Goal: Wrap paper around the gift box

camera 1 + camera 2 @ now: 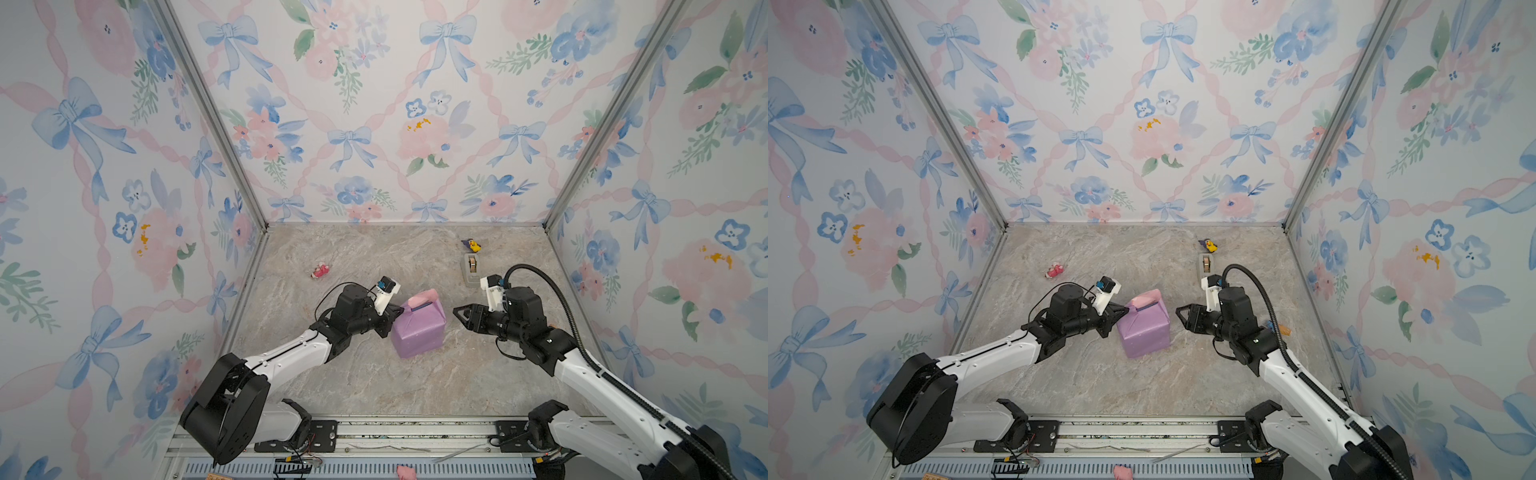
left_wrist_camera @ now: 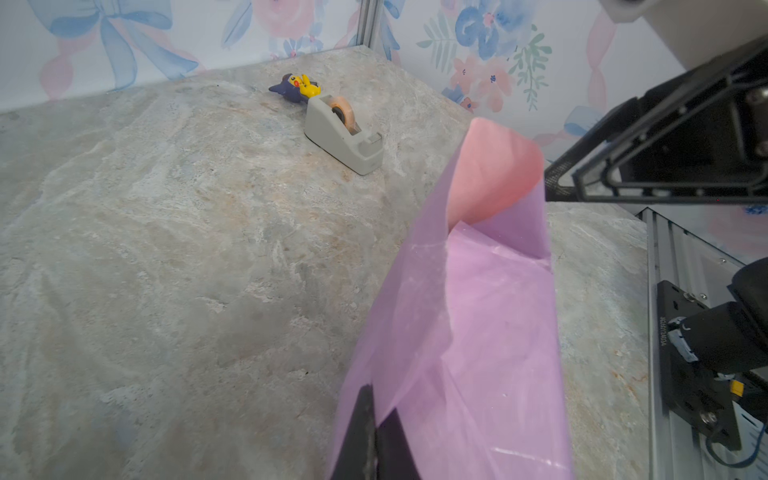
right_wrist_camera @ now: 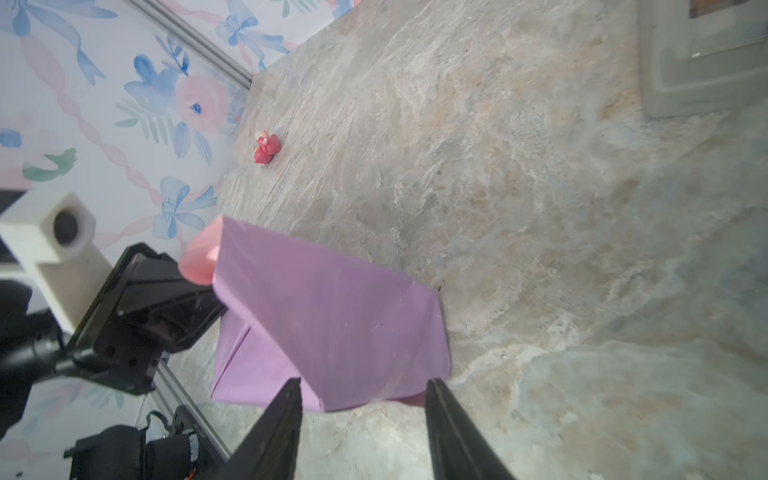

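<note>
Marble table is carrying the parcel at its middle: paper is hugging the box, lilac side out, pink flap standing at the far end, only a navy sliver peeking. Your left gripper is clenching tight against the parcel's left side; whether it's pinching a fold, you can't tell. Your right gripper is hanging released just right, not touching. Tape dispenser is sitting behind.
</note>
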### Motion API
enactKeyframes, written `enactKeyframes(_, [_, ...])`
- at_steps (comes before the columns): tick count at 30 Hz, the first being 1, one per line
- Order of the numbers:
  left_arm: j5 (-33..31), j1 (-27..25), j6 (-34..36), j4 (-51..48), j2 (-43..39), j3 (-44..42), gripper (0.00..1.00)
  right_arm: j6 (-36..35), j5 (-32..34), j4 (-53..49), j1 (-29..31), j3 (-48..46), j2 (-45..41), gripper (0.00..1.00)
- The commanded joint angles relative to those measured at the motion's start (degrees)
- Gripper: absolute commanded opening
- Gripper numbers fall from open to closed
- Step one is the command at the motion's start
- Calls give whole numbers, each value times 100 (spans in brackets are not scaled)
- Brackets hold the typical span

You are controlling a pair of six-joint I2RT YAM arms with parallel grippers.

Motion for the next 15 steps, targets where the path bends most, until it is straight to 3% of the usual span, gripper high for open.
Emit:
enactKeyframes(1, [-483, -89, -301, 295, -225, -176, 6, -584, -185, 90, 13, 747, 643, 50])
enactKeyframes(8, [-729, -183, -463, 477, -294, -345, 10, -1476, -300, -166, 456, 1443, 1702, 51])
enactKeyframes(15, [-809, -184, -517, 503, -261, -234, 26, -2264, -396, -426, 751, 1563, 2101, 51])
